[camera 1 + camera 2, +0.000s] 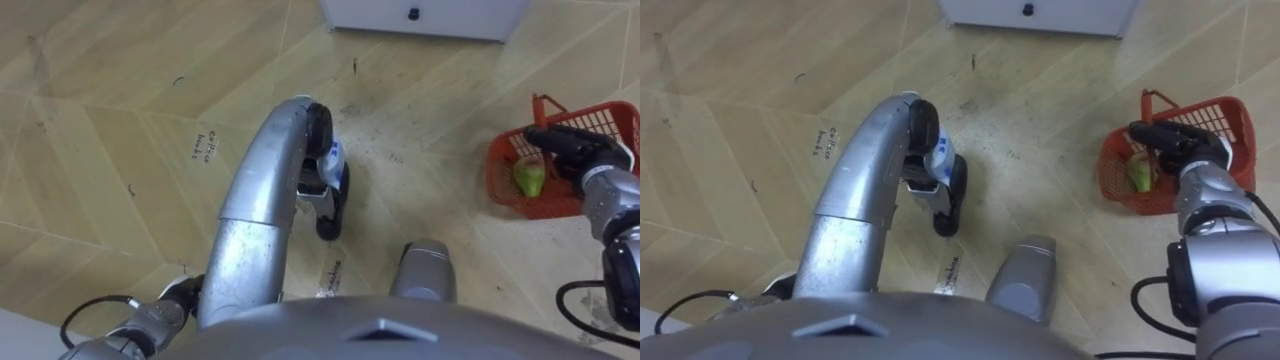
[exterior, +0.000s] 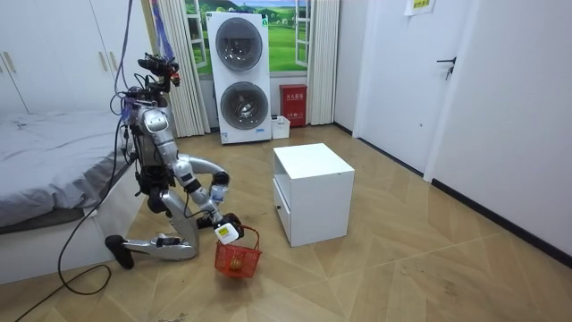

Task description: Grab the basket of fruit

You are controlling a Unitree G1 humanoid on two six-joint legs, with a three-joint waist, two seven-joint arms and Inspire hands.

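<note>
- Left eye view: the right hand is parked right over the fruit basket, lying across its open top just beside the red handle. That's where you'd want it for a lift by the handle. I honestly can't tell whether it has hold of anything.
- A green fruit lies in the basket, just under that hand.
- The left hand hangs loose and empty, well apart from the basket and pointing down at the floor. My guess is it's just being kept out of the way.
- There are handwritten scribbles on the floor near the left hand, hard for me to read.
- Room view: the robot is kneeling on the floor between the bed and a white cabinet, arm stretched down. That figures, since the basket sits low, directly below the right hand. It looks to be resting on the floor, so I'd say not lifted yet.
- Right eye view: same story, with the right hand over the basket and the handle sticking up on its far side. A handwritten label on the floor reads something like "coffee books".
</note>
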